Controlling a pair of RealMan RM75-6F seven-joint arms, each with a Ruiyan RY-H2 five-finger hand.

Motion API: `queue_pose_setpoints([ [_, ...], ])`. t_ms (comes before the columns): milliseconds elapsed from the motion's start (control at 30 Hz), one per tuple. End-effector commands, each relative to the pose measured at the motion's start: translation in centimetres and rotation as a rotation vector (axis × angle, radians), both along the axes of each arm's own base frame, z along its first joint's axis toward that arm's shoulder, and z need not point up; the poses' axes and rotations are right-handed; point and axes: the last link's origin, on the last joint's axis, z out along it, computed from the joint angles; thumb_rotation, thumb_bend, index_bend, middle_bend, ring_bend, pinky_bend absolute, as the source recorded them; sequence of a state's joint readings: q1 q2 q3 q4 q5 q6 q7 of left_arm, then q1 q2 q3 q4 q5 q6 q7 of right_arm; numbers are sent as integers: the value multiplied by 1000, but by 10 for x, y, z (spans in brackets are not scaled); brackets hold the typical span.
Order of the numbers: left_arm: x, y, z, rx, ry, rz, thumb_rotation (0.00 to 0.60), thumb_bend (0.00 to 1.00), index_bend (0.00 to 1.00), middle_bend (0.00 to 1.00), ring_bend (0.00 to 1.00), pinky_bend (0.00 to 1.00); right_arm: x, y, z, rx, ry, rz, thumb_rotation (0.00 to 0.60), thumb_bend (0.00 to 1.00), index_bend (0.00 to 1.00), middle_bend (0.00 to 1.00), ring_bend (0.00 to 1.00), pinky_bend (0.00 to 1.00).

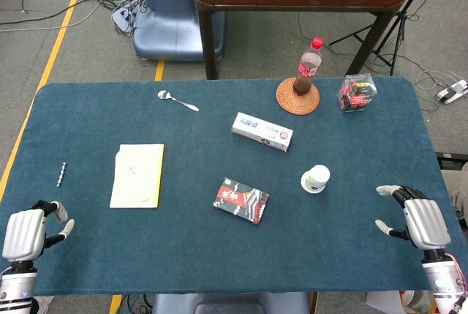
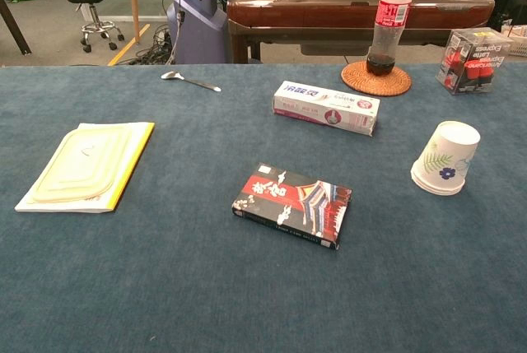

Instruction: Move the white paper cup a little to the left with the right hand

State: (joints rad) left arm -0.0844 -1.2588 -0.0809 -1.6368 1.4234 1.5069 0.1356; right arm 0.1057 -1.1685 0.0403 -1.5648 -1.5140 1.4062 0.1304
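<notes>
While the white paper cup [image 1: 316, 178] stands mouth-down on the blue desk [image 1: 219, 255], toward its right side and just right of the patterned card box [image 1: 240, 200], the right hand [image 1: 411, 220] rests near the desk's right front edge, well apart from the cup, fingers spread and holding nothing. The left hand [image 1: 33, 231] lies at the left front corner, fingers loosely curled, nothing in it.

Step in hand, as judged: reach and contact. The hand would best come in from the cup's right flank, low on the wall near the wide rim that sits on the cloth — a high push risks tipping so light a thing. A short, slow nudge leftward should do; the card box lies close on that side, so the travel wants to stop before touching it.

Count on the desk:
- paper cup — two, nested
- card box — one
- toothpaste box [image 1: 262, 131], white, centre rear — one
- cola bottle [image 1: 309, 65], red cap, upright — one
- woven coaster [image 1: 297, 99] under the bottle — one
- clear box [image 1: 357, 93] with red and black contents, right rear — one
- metal spoon [image 1: 176, 99], left rear — one
- yellow notepad [image 1: 137, 175], left — one
- small metal bit [image 1: 62, 173], far left — one; kind not clear
</notes>
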Motion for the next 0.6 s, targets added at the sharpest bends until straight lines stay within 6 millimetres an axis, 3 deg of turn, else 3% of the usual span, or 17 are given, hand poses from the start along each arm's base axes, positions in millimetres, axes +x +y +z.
queue_pose_setpoints([
  [33, -2, -4, 0, -5, 7, 10, 600, 292, 653, 612, 450, 606, 2, -1, -1, 6, 3, 12, 600, 108, 336, 371, 289, 349],
  [233, -2, -10, 3, 2, 11, 13, 600, 292, 655, 612, 449, 606, 6, -5, -1, 2, -8, 30, 600, 98, 336, 366, 289, 349],
  [333, -3, -9, 5, 11, 3, 20, 600, 292, 653, 613, 449, 606, 8, -8, -1, 1, -5, 36, 600, 36, 315, 305, 266, 349],
  [400, -4, -9, 6, 15, -9, 26, 600, 292, 652, 612, 449, 606, 10, -11, -1, -11, -6, 40, 600, 6, 251, 249, 222, 334],
  [533, -5, -7, 5, 1, -9, 26, 600, 292, 651, 612, 448, 606, 12, -27, -2, -3, 61, 40, 600, 0, 57, 95, 81, 216],
  [600, -5, -7, 6, 2, -18, 28, 600, 292, 651, 612, 447, 606, 16, -37, -5, 17, 99, 39, 600, 0, 6, 38, 22, 162],
])
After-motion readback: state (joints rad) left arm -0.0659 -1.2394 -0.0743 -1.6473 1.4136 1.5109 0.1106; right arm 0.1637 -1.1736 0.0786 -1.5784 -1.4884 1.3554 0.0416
